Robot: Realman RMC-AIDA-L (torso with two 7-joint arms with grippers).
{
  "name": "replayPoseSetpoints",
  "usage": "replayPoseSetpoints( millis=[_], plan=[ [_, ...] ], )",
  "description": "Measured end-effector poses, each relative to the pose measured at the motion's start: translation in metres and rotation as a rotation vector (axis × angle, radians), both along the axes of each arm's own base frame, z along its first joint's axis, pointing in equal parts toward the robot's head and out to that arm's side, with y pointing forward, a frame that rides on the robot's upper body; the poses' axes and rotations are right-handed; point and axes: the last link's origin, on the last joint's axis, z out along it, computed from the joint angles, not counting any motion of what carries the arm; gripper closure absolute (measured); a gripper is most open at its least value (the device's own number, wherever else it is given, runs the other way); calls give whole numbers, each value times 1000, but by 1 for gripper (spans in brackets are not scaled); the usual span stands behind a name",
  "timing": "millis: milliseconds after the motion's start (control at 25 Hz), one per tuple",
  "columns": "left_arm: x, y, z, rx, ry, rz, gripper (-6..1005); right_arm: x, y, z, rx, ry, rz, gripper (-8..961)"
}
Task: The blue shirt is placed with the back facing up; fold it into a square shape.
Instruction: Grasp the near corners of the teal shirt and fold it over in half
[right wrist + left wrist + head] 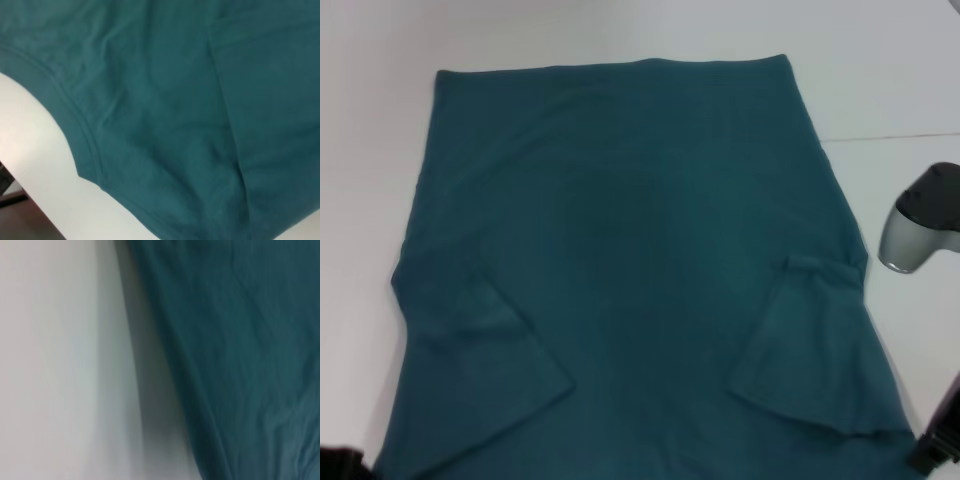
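Note:
The blue shirt [640, 270] lies flat on the white table [880, 70], plain side up, with its straight hem at the far side. Both short sleeves are folded inward onto the body, one at the near left [485, 345] and one at the near right [810, 340]. A dark part of my left arm [338, 465] shows at the shirt's near left corner. A black part of my right arm [940, 440] sits at the near right corner. The left wrist view shows a side edge of the shirt [235, 355]. The right wrist view shows a stitched edge of the shirt [150, 115].
A grey joint of my right arm [918, 225] hangs over the table to the right of the shirt. A thin seam line [890, 137] runs across the table at the far right. The table's near edge [30, 200] shows in the right wrist view.

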Motion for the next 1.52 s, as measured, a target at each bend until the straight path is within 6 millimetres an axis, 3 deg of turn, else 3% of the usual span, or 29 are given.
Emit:
replayPoseSetpoints(
  millis=[400,720,1200,1520],
  plan=[
    [-1,-24,3,-114,-21,31,972,3,-21,-17,-109,20,-6,884],
    [-1,-32,2,-145,-53,13,972,5,-29,-23,-136,30,-23,884],
    [9,-10,24,68,-248,-68,972,15,7,36,128,267,-19,884],
    [29,21,41,259,-348,-167,971,2,31,65,323,417,-14,885]
  ],
)
